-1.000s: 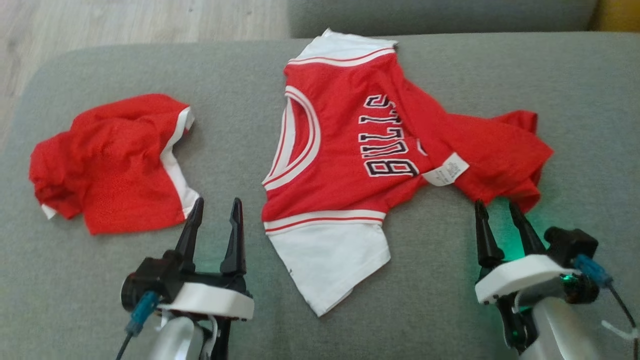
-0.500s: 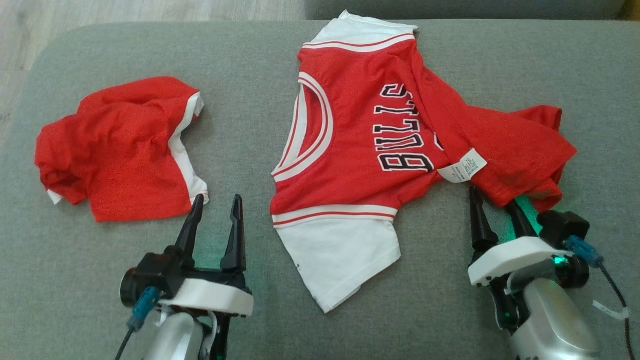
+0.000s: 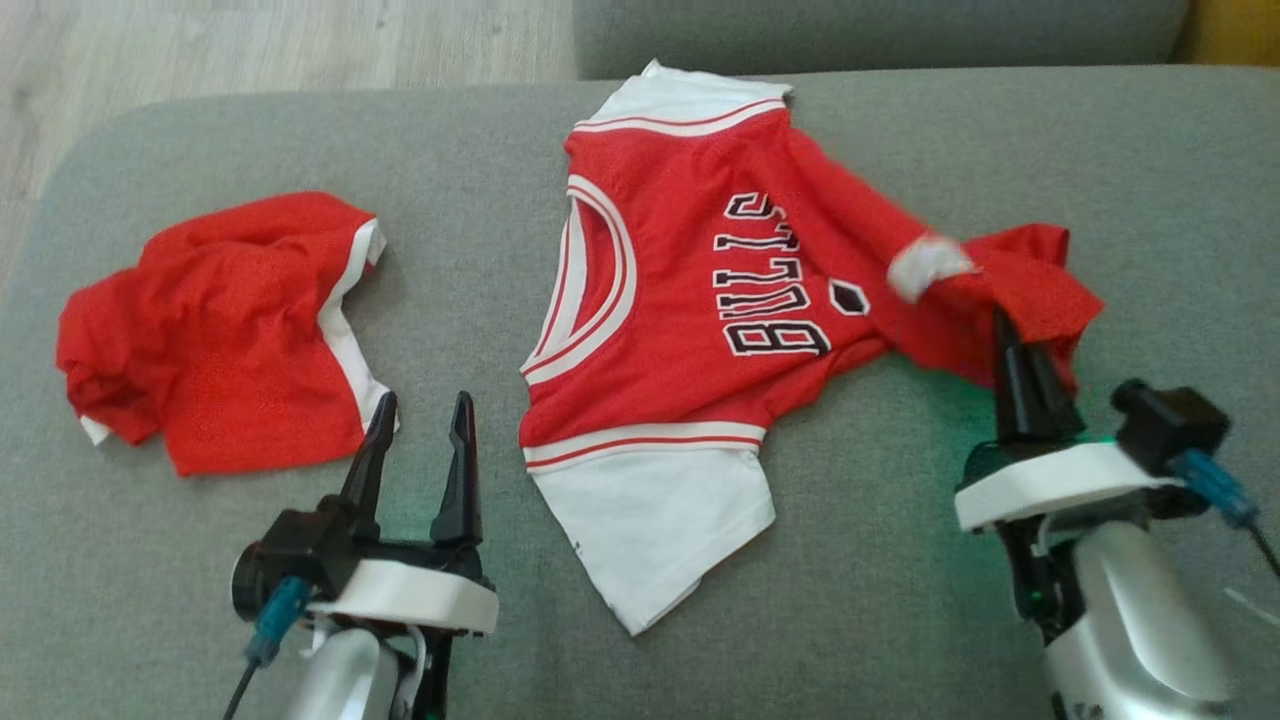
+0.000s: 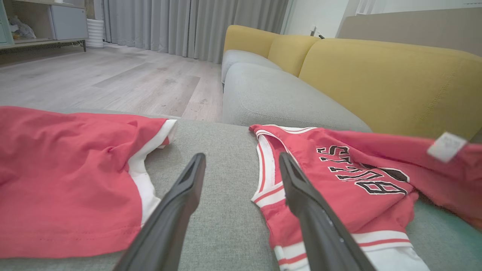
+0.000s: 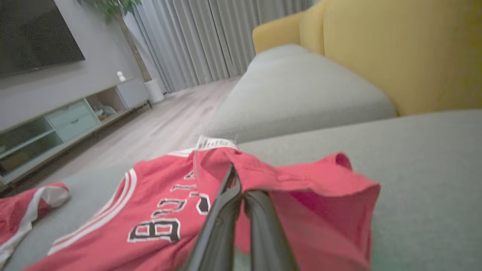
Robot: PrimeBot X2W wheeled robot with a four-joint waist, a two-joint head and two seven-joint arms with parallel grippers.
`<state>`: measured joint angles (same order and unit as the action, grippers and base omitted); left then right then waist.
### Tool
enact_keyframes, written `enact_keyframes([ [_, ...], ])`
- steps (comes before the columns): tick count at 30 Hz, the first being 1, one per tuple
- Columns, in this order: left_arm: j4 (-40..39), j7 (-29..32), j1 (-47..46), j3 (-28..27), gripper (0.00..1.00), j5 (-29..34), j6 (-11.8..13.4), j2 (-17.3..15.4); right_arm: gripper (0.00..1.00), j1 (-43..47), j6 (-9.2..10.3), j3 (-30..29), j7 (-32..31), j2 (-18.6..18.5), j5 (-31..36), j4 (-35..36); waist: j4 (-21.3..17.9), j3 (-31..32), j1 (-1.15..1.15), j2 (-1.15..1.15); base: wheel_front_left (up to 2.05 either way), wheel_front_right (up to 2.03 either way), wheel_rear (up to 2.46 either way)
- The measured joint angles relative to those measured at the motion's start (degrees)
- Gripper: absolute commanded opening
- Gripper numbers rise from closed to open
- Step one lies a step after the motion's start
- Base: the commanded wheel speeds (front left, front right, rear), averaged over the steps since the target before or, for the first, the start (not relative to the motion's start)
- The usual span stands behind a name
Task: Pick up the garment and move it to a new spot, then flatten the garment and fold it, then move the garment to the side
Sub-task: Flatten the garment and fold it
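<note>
Garment (image 3: 690, 290) — a red jersey with white sleeve panels and "BULLS" lettering — lies mid-cushion, neckline toward the robot's left, hem end bunched at the robot's right.

From the head view we read the layout. The red shorts (image 3: 220, 330) lie crumpled well apart on the jersey's left, and one white sleeve points toward the robot. The right wrist view adds what the overhead angle flattens: the hem fold rises off the cushion like a small tent over the fingertips, with the white care label (image 5: 216, 143) at its far edge. The left wrist view, low over the fabric, shows the strip of bare cushion between shorts and jersey.

Surface: we note a grey woven sofa cushion (image 3: 900, 600), a second grey seat (image 4: 271, 98) beyond it, and yellow backrests (image 4: 395, 75).

Room: pale wood floor (image 4: 113, 75), grey curtains (image 4: 196, 26), and a low cabinet (image 5: 56, 124) along the wall under a dark screen (image 5: 34, 34).

Left gripper (image 3: 425, 400): fingers spread wide and holding nothing, over bare cushion between the shorts and the near sleeve. We cannot tell whether it touches the cushion.

Right gripper (image 3: 1003, 320): fingers pressed together, pinching the red hem fabric, which stands raised at that point. The label looks blurred in the head view.
</note>
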<state>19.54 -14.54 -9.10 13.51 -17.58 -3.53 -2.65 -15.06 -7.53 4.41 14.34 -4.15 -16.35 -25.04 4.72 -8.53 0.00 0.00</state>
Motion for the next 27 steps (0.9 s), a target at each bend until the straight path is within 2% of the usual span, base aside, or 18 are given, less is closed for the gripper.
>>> enact_keyframes([
  [1, 0.0, 0.0, 0.0, 0.0, 1.0, 0.0, 0.0, 0.0, 0.0, 0.0, 0.0, 0.0, 0.0, 0.0, 0.0, 0.0, 0.0, 0.0, 0.0, 0.0, 0.0, 0.0, 0.0],
  [4, 0.0, 0.0, 0.2, 0.1, 1.0, 0.0, 0.0, 0.0, 0.0, 1.9, 0.0, -0.9, 0.0, -0.2, -0.5, 6.5, -0.2, 0.7, 0.0, 0.0, 0.0, 0.0, 0.0],
  [8, -0.4, 0.0, 0.2, 0.4, 1.0, 0.0, 0.0, 0.0, 0.0, 1.5, 0.0, -1.9, -0.6, -2.0, -0.2, 12.2, 0.6, 0.2, 0.0, 0.0, 0.0, 0.0, 0.0],
  [14, -1.0, 0.0, 0.0, 1.6, 1.0, -0.2, 0.0, 0.0, 0.0, -7.0, 0.0, -6.3, -7.0, -5.5, 1.8, 15.2, 2.7, -2.1, 0.0, 0.0, 0.0, 0.0, 0.0],
  [20, -1.1, 0.0, -2.5, 3.6, 1.0, -1.7, 0.0, 0.0, 0.0, -21.9, 0.0, -7.2, -12.1, -12.2, 4.4, 12.2, 6.2, -5.2, 0.01, 0.0, 0.0, 0.0, 0.0],
  [23, -1.3, 0.0, -4.1, 4.5, 1.0, -2.7, 0.0, 0.0, 0.0, -28.6, 0.0, -7.4, -13.7, -15.6, 7.0, 7.8, 8.5, -6.7, 0.01, 0.0, 0.0, 0.0, 0.0],
  [27, -1.3, 0.0, -4.8, 5.8, 1.0, -3.8, 0.0, 0.1, 0.0, -36.9, 0.0, -8.4, -14.4, -17.1, 9.4, -0.9, 11.4, -8.7, 0.02, 0.0, 0.0, 0.0, 0.0],
])
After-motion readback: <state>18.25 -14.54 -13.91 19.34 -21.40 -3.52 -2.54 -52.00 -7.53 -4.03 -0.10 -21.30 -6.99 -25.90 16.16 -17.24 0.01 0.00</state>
